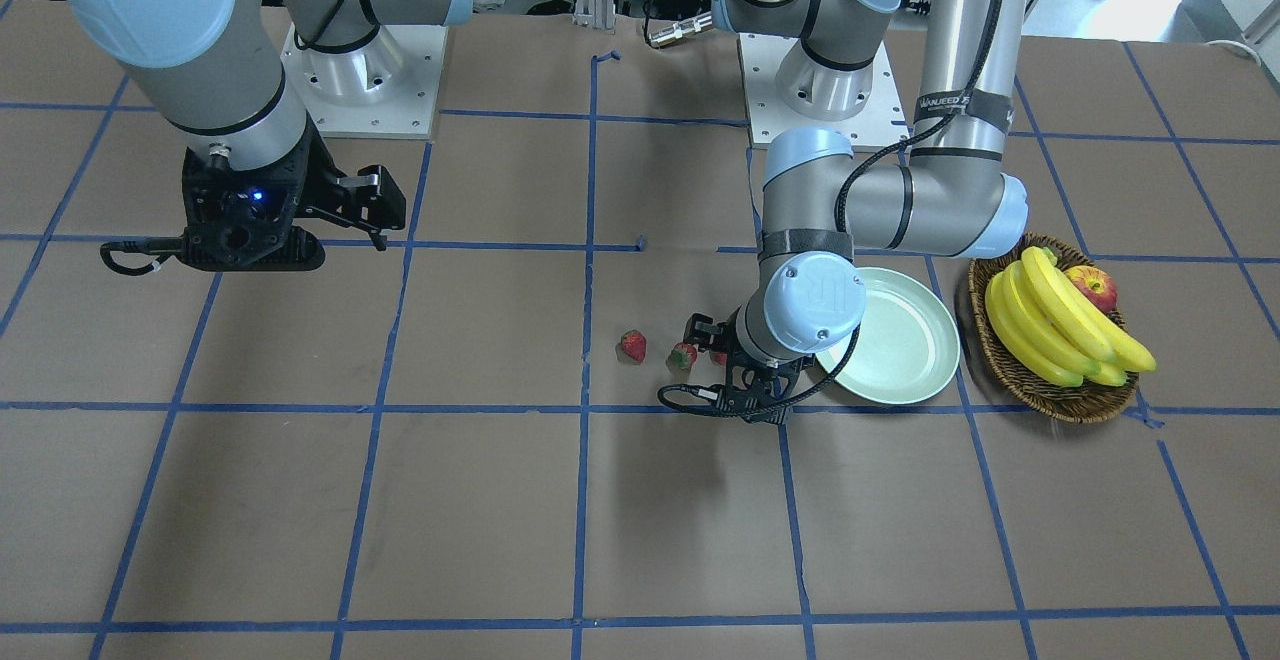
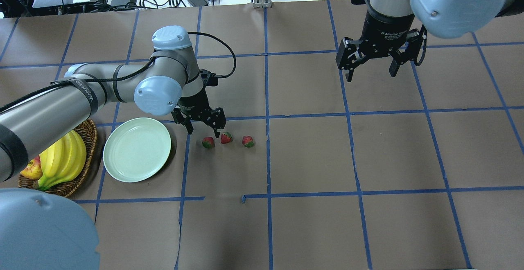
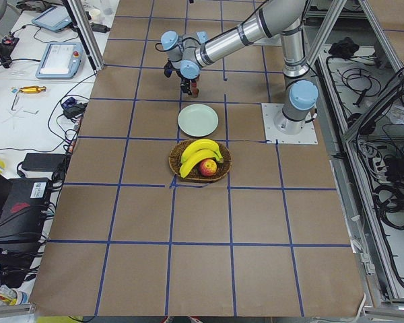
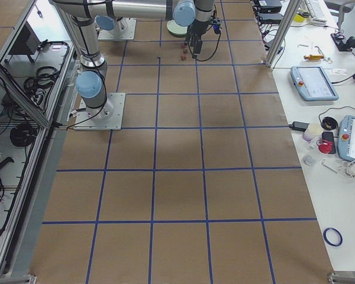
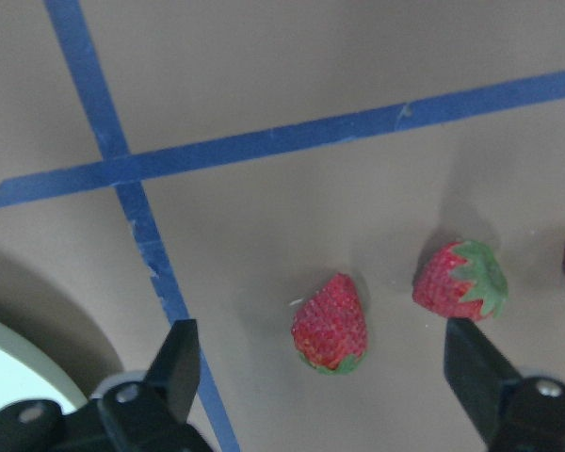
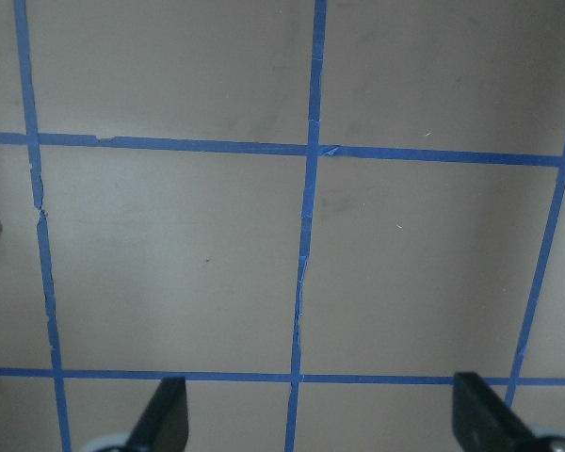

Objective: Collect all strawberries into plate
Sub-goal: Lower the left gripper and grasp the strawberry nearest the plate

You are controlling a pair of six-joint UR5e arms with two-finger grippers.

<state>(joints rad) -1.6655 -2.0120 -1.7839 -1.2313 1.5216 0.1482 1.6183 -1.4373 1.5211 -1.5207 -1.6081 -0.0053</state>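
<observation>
Spread wide, the left hand (image 2: 203,132) should pinch the nearest strawberry (image 5: 330,322), likely light and soft, gently across its sides.

Brown paper-covered table (image 2: 311,229), blue tape grid (image 2: 266,98), white side bench (image 4: 343,201), teach pendants (image 4: 312,83), aluminium frame post (image 4: 281,32).

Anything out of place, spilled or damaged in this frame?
Nothing stands out. The three strawberries lie whole on the table in a row beside the empty, level plate. The left gripper hangs open above the one closest to the plate. The bananas and apple sit inside the basket.
</observation>
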